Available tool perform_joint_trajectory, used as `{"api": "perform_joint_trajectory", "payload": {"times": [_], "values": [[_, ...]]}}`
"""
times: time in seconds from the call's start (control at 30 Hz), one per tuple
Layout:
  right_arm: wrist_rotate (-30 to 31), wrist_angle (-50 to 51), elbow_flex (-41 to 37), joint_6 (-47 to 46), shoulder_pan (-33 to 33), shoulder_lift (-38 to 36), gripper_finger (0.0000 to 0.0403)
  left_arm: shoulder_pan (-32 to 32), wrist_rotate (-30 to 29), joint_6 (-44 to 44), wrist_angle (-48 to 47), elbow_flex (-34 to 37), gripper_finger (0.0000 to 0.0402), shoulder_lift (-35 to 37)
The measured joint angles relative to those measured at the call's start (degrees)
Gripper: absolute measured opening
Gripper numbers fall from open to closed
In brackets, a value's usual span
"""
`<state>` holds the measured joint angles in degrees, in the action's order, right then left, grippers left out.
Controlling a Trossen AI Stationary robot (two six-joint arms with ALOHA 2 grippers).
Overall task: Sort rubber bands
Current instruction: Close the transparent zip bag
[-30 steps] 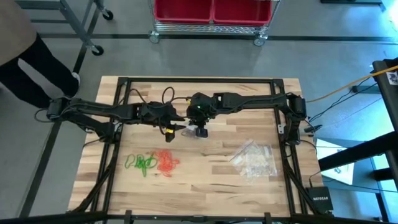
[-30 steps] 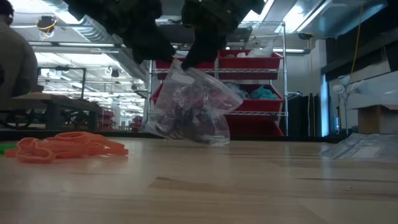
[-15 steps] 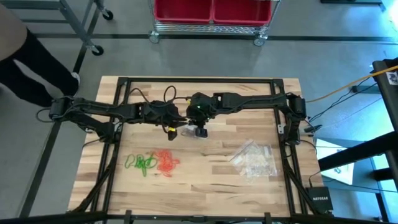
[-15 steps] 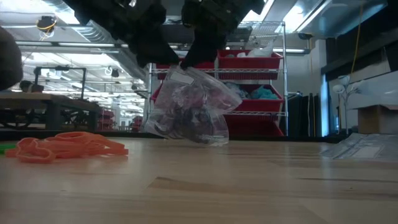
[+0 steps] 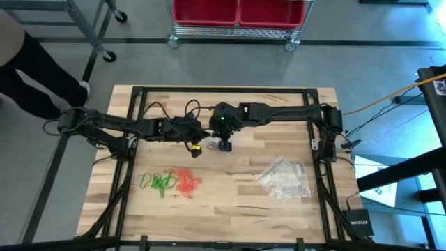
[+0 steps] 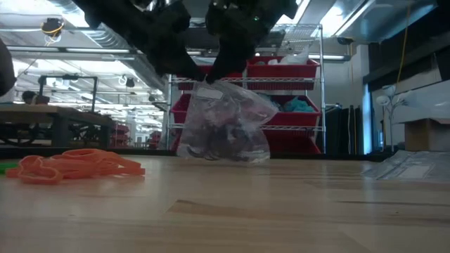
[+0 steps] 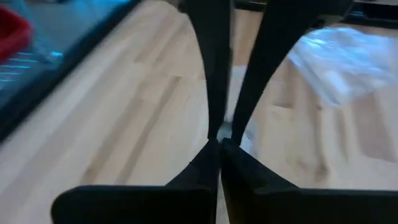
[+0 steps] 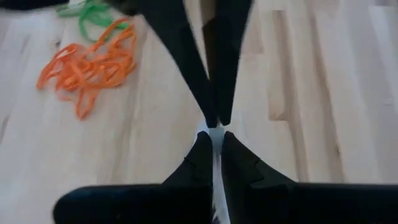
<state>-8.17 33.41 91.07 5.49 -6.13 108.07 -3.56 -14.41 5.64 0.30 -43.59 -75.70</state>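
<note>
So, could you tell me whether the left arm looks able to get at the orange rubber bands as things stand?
Probably not straight away: the left end effector is shut on the clear bag, as is the right end effector. Otherwise, bare table and the green rubber bands surround the orange rubber bands.

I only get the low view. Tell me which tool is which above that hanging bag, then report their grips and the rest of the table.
Observer: From above, the left tool reaches in from the table's left and the right tool from its right. They meet tip to tip over the bag.
Operator: Grips next.
Observer: The right wrist view shows the right tool shut on a strip of the bag's clear film. The left tool is shut too, but I cannot tell if it pinches film.
Operator: Now the table.
Observer: The green rubber bands lie against the orange rubber bands, and a heap of clear bags sits on the right arm's side.
</note>
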Motion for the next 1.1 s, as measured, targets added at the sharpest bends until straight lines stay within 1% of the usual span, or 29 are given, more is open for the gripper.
{"api": "perform_joint_trajectory", "payload": {"times": [0.03, 0.1, 0.17, 0.27, 0.8, 1.1], "values": [[0.7, -0.2, 0.0, -0.7, 0.0, 0.0, 0.0008, 0.4, -2.3, 0.2, 0.3, 0.0, 0.0001, 0.0], [2.3, -0.5, 0.0, -2.3, 0.0, 0.0, 0.0008, 0.5, -5.0, 1.2, 0.3, 0.0, 0.0001, 0.1], [3.5, -0.8, 0.1, -3.8, 0.0, 0.0, 0.0008, 0.6, -6.8, 1.8, -0.3, 0.0, 0.0001, 0.2], [3.5, -0.1, 0.1, -5.2, 0.0, 0.0, 0.0008, 1.1, -8.8, 1.8, -1.7, 0.0, 0.0001, 0.2], [3.7, 9.7, 0.2, -5.3, 0.2, -0.1, 0.0008, 1.2, -10.2, 1.3, -5.1, 0.0, 0.0, 0.3], [3.8, 17.3, 0.2, -5.2, 0.2, -0.1, 0.0008, 1.1, -10.4, 1.3, -7.6, 0.0, 0.0, 0.7]]}}
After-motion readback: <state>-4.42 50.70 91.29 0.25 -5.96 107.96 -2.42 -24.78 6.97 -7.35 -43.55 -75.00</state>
